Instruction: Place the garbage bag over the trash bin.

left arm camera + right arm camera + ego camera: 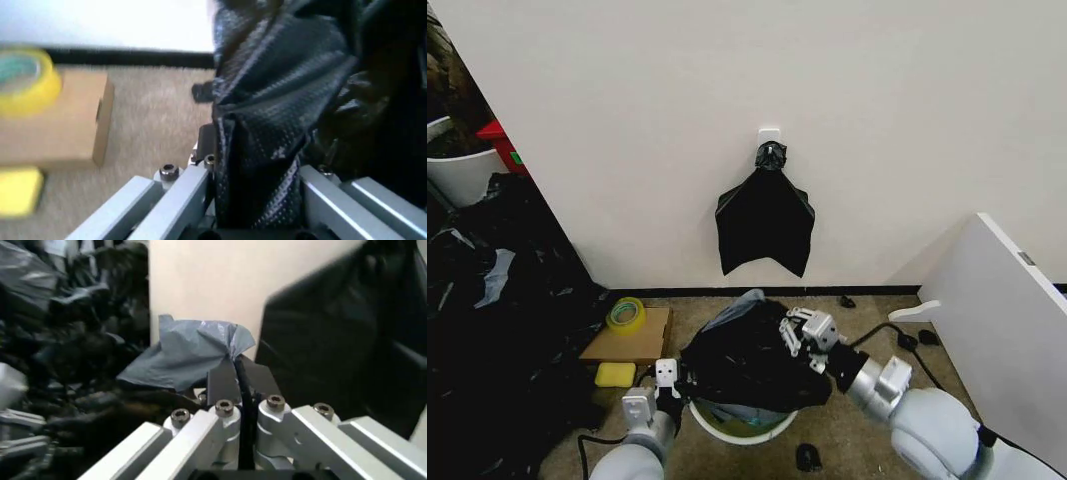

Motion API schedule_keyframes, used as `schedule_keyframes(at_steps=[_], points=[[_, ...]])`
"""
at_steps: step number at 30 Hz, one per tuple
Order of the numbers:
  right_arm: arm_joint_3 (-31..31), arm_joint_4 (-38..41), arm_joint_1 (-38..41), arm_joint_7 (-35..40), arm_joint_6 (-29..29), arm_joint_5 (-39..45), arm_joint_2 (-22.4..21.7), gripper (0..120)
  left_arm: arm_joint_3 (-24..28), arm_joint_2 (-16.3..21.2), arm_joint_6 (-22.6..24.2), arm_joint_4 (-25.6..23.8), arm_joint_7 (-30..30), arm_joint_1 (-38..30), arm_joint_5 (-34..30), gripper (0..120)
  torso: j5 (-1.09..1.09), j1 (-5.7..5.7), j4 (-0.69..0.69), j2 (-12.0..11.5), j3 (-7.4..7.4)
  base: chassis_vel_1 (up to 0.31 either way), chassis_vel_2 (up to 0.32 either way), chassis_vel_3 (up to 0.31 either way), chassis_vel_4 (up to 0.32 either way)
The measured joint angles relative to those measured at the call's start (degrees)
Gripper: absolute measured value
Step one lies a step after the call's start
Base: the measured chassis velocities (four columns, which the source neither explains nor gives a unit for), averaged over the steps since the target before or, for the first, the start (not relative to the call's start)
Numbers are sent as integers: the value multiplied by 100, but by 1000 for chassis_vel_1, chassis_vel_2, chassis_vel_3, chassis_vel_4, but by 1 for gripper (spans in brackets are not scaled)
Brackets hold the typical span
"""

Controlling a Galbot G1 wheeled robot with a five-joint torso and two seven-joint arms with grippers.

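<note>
On beige floor by white wall, left hand [665, 378] and right hand [799, 335] both clamp garbage bag [752, 365] above trash bin [739, 424]

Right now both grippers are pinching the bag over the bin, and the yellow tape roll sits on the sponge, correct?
Not quite. The tape roll sits on the cardboard box, as the head view shows; the yellow sponge lies on the floor beside the box. The rest holds: the left gripper and right gripper each pinch the bag over the bin.

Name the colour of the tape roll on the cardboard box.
Yellow round tape roll, clearest in the head view.
</note>
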Motion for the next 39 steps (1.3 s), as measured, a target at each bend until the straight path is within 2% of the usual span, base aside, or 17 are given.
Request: schedule_keyframes(at_steps=[2,6,8,10,13,19,26,33,39], points=[[0,-2,21,21,-59,32,7,0,15,24,-23,0,66,12,116,0,0,0,1,0,0,0,0,0,0],[6,-4,122,141,-383,242,29,0,77,155,-188,7,433,39,797,0,-1,0,1,0,0,0,0,0,0],[7,-20,144,165,-431,273,29,0,88,175,-210,8,491,47,891,0,-1,0,1,0,0,0,0,0,0],[30,-180,219,299,-661,262,23,0,145,270,-397,23,778,101,1345,0,0,0,2,0,0,0,0,0,0],[81,-373,223,367,-898,180,-52,0,150,336,-623,43,927,124,1553,0,0,0,2,0,0,0,0,0,0],[150,-853,184,258,-926,-76,-241,0,101,358,-920,44,924,121,1423,0,1,0,1,0,0,0,0,0,0],[57,-1225,66,-133,-696,-159,-353,0,83,338,-1335,24,1019,125,1156,0,0,0,1,0,0,0,0,0,0],[58,-1375,-78,-873,-257,452,-348,0,48,262,-1581,-1,1145,158,936,0,-2,0,1,0,0,0,0,0,0],[88,-1507,0,-953,-199,838,-337,0,54,289,-1639,2,1246,158,892,0,-2,0,2,0,0,0,0,0,0]])
